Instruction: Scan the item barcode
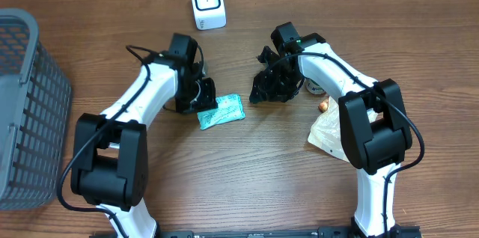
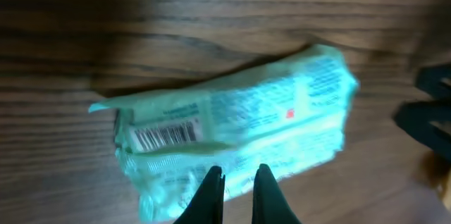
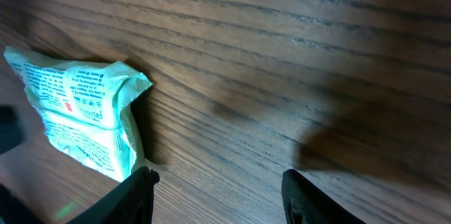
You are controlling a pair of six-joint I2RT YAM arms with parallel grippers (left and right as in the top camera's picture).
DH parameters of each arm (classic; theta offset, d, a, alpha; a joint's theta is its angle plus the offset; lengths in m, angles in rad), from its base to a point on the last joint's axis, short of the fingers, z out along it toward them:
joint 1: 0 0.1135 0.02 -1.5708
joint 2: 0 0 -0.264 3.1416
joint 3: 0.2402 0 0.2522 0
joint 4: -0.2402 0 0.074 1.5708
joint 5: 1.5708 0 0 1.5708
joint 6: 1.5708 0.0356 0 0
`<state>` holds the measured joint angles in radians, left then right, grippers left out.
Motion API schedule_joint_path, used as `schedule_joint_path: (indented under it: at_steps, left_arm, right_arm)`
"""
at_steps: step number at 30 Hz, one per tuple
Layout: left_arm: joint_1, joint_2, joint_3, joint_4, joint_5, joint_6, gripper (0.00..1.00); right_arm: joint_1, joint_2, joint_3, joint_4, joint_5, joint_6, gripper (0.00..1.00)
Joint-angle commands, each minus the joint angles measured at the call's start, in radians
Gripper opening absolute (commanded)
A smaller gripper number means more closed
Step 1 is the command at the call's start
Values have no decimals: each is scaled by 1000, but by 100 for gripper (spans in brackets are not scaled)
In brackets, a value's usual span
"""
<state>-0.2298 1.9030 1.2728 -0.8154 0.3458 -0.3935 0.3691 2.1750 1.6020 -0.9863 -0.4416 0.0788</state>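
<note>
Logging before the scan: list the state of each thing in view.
green packet, lying flat, barcode up
left tool, shut at the packet's edge
right tool, open, empty
scanner, upright, untouched
basket, upright

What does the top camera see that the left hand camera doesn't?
Only the overhead view shows the white scanner and the grey basket. Only the left wrist view shows the barcode. Both show the green packet lying on the wooden table.
</note>
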Motion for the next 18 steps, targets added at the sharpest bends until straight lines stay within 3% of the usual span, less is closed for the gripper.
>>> schedule_joint_path:
  at_steps: [1,8,18]
  left_arm:
    - [1,6,-45,42,-70,-41,4]
    - [1,6,-82,64,-174,-41,4]
    - [1,6,-187,164,-173,-60,4]
  right_arm:
    - [2,-37,-7,-3,-9,0,56]
    - [2,-37,-7,-11,-9,0,55]
    - [2,-37,-7,-16,-44,0,55]
